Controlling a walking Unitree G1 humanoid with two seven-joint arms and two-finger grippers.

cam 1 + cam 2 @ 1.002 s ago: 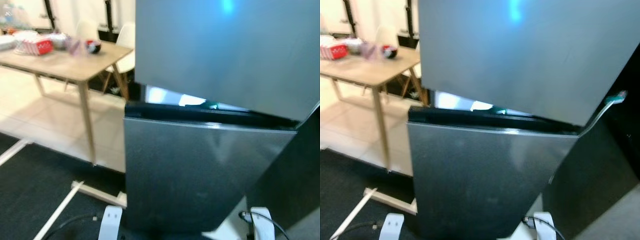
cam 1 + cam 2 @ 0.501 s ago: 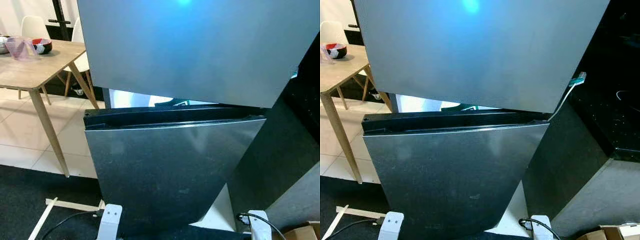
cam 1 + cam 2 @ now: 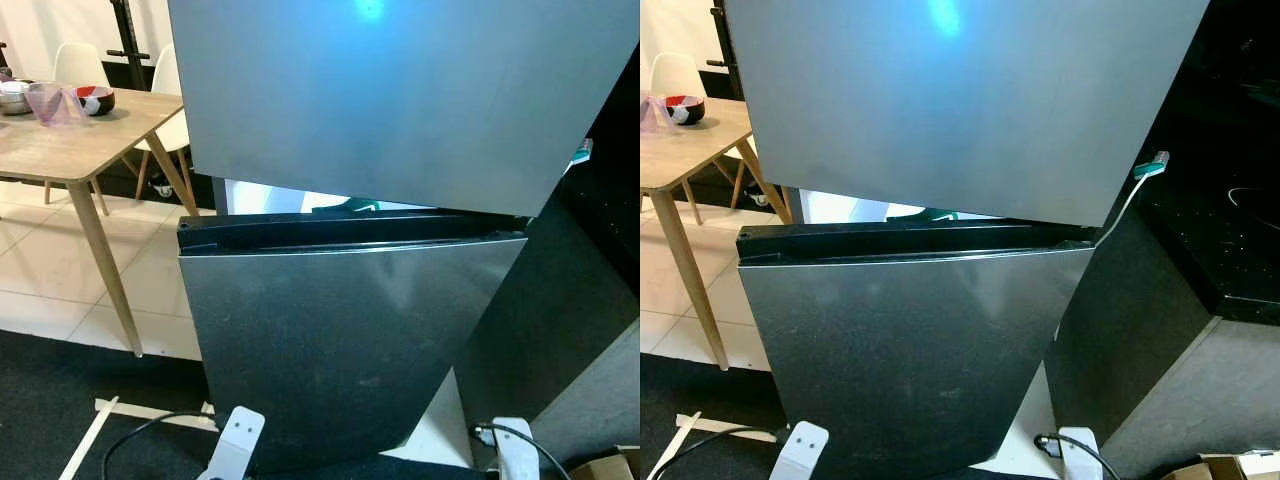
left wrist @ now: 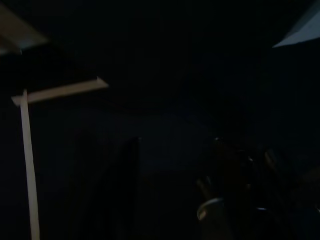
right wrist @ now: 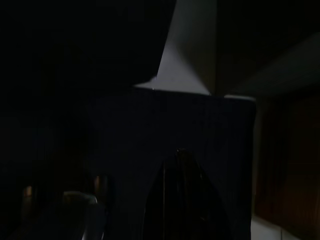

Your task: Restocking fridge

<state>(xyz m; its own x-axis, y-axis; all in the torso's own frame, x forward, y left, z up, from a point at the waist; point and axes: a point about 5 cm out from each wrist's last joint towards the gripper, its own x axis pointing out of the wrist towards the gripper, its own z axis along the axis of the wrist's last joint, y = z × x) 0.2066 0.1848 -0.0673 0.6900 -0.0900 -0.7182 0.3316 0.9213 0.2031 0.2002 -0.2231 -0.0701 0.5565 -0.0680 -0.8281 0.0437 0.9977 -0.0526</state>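
The fridge's upper door (image 3: 400,90) is a pale steel grey with a small blue-green glow of light near its top. The lower door (image 3: 340,340) is a darker, brushed grey, with a black strip along its top edge. The table (image 3: 60,150) is light wood, and on it stand a red and white bowl (image 3: 96,98) and a clear pinkish cup (image 3: 45,102). The chairs (image 3: 75,62) are white. The floor tiles (image 3: 40,270) are cream, the mat (image 3: 60,400) nearly black.
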